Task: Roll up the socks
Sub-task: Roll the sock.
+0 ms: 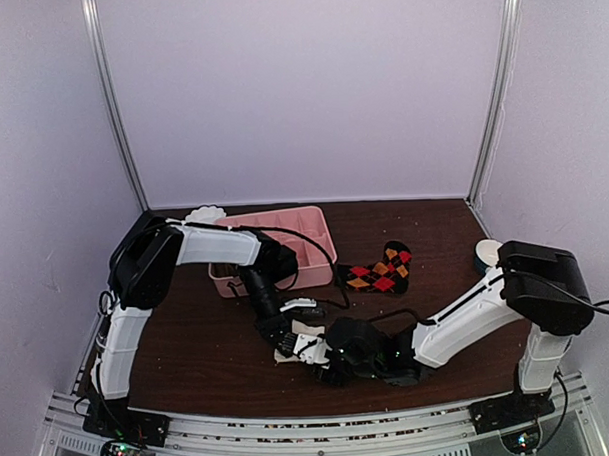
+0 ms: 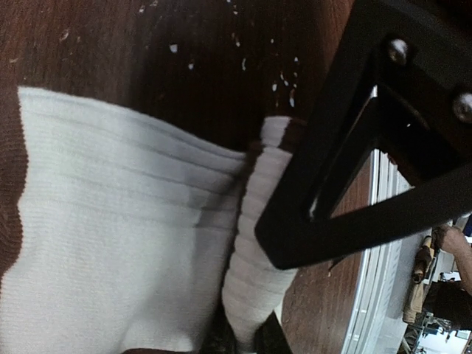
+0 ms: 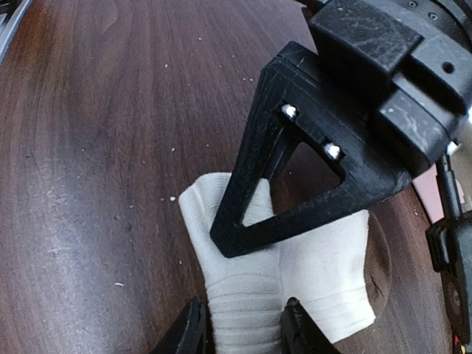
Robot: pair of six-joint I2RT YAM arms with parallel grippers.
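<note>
Item 1, left arm (image 1: 146, 264). It rises from its base at the near left corner with the elbow high over the left side of the table (image 1: 198, 342). The forearm runs right, crossing the left part of the tray (image 1: 323, 232) as seen from above. The wrist is bent down and back toward my bases. The left gripper (image 1: 291, 337) points down at the near middle of the table. One black triangular finger (image 3: 254, 162) of it lies over the cream sock (image 3: 324, 273). My left wrist camera catches only dark tips at its lower edge, but this gripper stands nearly closed on the sock.

Item 2, right arm (image 1: 458, 323). From its base at the near right corner, the elbow is raised just beside the bowl (image 1: 487, 250). The forearm slopes down and left, and the wrist sits low by the near edge. The right gripper (image 3: 243, 332) faces the left one head-on. It is narrow, with its two fingers on either side of the ribbed, bunched end of the cream sock.

Item 3, cream sock. It lies at the near middle of the table, between my two grippers. The white body lies flat with a brown patch at one end. One edge is folded up into a ridge.

Item 4, argyle sock (image 1: 381, 270). It lies flat just right of the tray, behind both grippers and apart from them.
</note>
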